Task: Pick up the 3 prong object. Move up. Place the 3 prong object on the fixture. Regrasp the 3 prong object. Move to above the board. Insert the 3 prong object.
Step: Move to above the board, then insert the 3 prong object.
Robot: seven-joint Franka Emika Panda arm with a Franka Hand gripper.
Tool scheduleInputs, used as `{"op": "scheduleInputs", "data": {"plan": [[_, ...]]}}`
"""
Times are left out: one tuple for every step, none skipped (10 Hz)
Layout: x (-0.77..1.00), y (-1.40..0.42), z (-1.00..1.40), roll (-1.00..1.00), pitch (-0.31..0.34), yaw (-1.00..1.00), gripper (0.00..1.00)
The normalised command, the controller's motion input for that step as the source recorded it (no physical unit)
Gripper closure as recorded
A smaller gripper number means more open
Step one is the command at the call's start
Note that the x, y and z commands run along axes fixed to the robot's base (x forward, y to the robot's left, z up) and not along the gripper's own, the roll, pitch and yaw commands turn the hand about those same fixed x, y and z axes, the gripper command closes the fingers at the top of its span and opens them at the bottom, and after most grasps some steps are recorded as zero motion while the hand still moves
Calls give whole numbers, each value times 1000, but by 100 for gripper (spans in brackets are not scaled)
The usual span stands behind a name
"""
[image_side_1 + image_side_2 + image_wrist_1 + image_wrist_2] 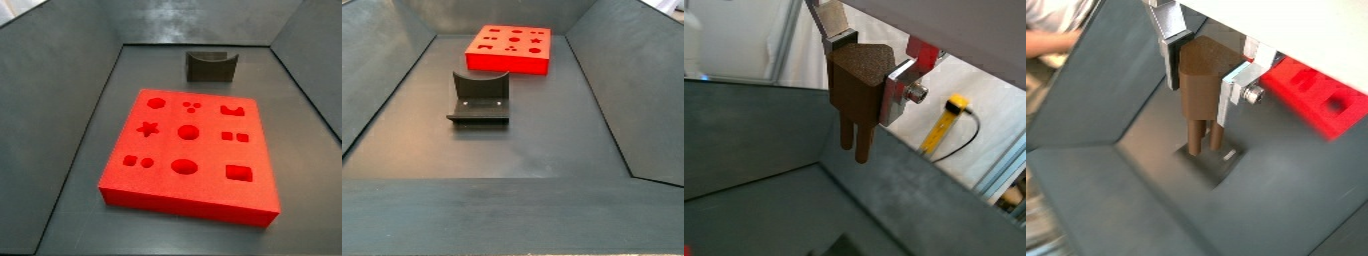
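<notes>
My gripper (869, 72) is shut on the 3 prong object (855, 92), a brown wooden block held upright with its prongs pointing down. It shows the same way in the other wrist view, gripper (1203, 72) and object (1200, 95). The gripper hangs high above the bin floor and is out of both side views. The red board (190, 150) lies flat on the floor, also in a side view (510, 48) and a wrist view (1313, 92). The dark grey fixture (210, 66) stands beyond the board, also in a side view (480, 96). A dark shape on the floor under the prongs (1211, 166) looks like the fixture.
Sloping dark grey bin walls (382, 80) enclose the floor on all sides. A yellow tool with a cable (951, 112) lies outside the bin.
</notes>
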Motion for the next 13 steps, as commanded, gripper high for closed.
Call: {"op": "scheduleInputs", "data": {"plan": [[-349, -1000, -35, -1000, 16, -84, 100], [-364, -1000, -41, -1000, 17, -82, 100], [-381, -1000, -35, -1000, 15, -82, 100], [-405, -1000, -33, -1000, 9, -78, 100], [-328, -739, -29, -1000, 3, -75, 100], [-228, -446, -16, -1000, -7, -71, 100], [-155, -237, -10, -839, -14, -55, 100], [-109, -101, -7, -558, -30, -27, 100], [-86, -55, -1, -377, -41, -19, 100], [-66, -19, -2, -243, -45, -9, 100], [0, 0, -57, -1, -30, 0, 100], [0, 46, -269, 0, -3, -29, 100], [266, 231, -406, -60, 0, -294, 100]]}}
